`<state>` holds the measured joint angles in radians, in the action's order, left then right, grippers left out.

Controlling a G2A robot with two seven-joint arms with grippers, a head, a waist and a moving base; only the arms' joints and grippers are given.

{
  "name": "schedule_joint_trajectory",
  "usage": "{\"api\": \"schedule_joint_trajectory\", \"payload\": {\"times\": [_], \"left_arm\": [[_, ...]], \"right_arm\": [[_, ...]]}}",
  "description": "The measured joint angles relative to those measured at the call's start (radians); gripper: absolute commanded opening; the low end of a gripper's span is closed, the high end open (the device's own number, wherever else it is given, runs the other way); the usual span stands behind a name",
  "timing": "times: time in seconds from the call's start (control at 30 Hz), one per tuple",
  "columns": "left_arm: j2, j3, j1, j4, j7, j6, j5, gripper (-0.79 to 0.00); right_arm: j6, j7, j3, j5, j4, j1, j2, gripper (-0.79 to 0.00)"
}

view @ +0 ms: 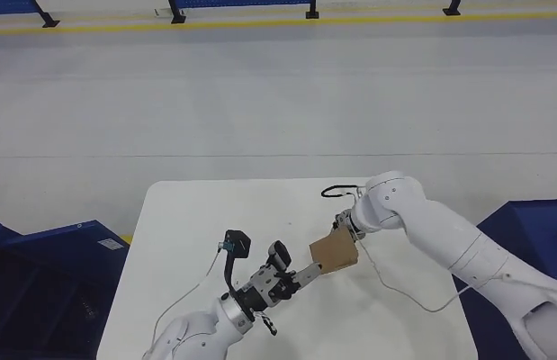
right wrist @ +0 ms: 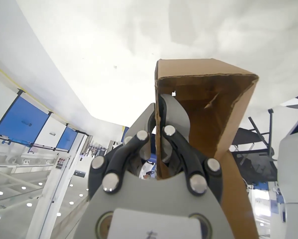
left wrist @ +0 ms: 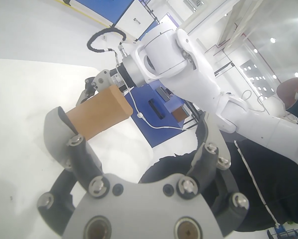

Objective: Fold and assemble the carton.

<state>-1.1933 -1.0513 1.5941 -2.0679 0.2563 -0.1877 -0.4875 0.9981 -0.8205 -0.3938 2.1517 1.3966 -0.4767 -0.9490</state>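
Currently right gripper (right wrist: 158, 110) clamps carton (right wrist: 206, 105) wall; left gripper (left wrist: 129, 123) gapes beside it.

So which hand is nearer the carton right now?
Right. The right hand is shut on a wall of the carton; the left hand, open, sits at its other end, contact unclear.

My top camera looks down from above my arms at the table (view: 170, 234). My left wrist camera, low over the table, faces my right arm (left wrist: 201, 80). My right wrist camera is nearest the carton (right wrist: 206, 105), shared by all.
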Motion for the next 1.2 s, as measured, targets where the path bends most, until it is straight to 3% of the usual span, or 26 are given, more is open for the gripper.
{"api": "schedule_joint_trajectory", "payload": {"times": [0.07, 0.13, 0.17, 0.2, 0.23, 0.4, 0.53, 0.83, 0.93, 1.03, 1.2], "left_arm": [[0.0, -0.001, 0.0, 0.0, 0.004, 0.0, 0.004, 0.0], [0.0, -0.001, 0.0, 0.0, 0.006, 0.0, 0.005, 0.0], [0.0, -0.001, -0.001, 0.0, 0.008, 0.0, 0.005, 0.0], [0.0, -0.001, -0.001, 0.001, 0.009, 0.0, 0.005, 0.0], [0.0, 0.0, -0.002, 0.002, 0.01, 0.001, 0.006, 0.0], [-0.001, 0.003, -0.007, 0.005, 0.017, 0.01, 0.01, 0.0], [-0.001, 0.004, -0.008, 0.002, 0.019, 0.015, 0.005, 0.0], [-0.002, -0.002, -0.01, 0.004, 0.017, 0.028, 0.014, 0.0], [-0.004, 0.004, -0.022, 0.007, 0.021, 0.037, 0.021, 0.0], [-0.007, 0.013, -0.039, 0.008, 0.017, 0.048, 0.017, 0.0], [-0.016, 0.031, -0.076, 0.007, -0.008, 0.088, 0.001, 0.0]], "right_arm": [[-0.014, -0.016, 0.044, 0.032, -0.02, 0.028, -0.018, -0.785], [-0.023, -0.025, 0.075, 0.049, -0.036, 0.045, -0.034, -0.397], [-0.026, -0.027, 0.094, 0.048, -0.045, 0.056, -0.044, -0.262], [-0.026, -0.027, 0.106, 0.044, -0.052, 0.064, -0.052, -0.074], [-0.023, -0.024, 0.115, 0.044, -0.058, 0.07, -0.059, 0.0], [-0.007, 0.023, 0.105, 0.033, -0.067, 0.101, -0.09, 0.0], [0.014, 0.111, 0.062, 0.004, -0.041, 0.107, -0.082, 0.0], [0.014, 0.373, -0.102, -0.163, 0.087, 0.035, 0.043, 0.0], [0.014, 0.558, -0.18, -0.3, 0.149, -0.02, 0.089, 0.0], [-0.016, 0.821, -0.235, -0.52, 0.205, -0.078, 0.127, 0.0], [-0.35, 1.379, -0.264, -0.952, 0.073, -0.172, 0.181, 0.0]]}}
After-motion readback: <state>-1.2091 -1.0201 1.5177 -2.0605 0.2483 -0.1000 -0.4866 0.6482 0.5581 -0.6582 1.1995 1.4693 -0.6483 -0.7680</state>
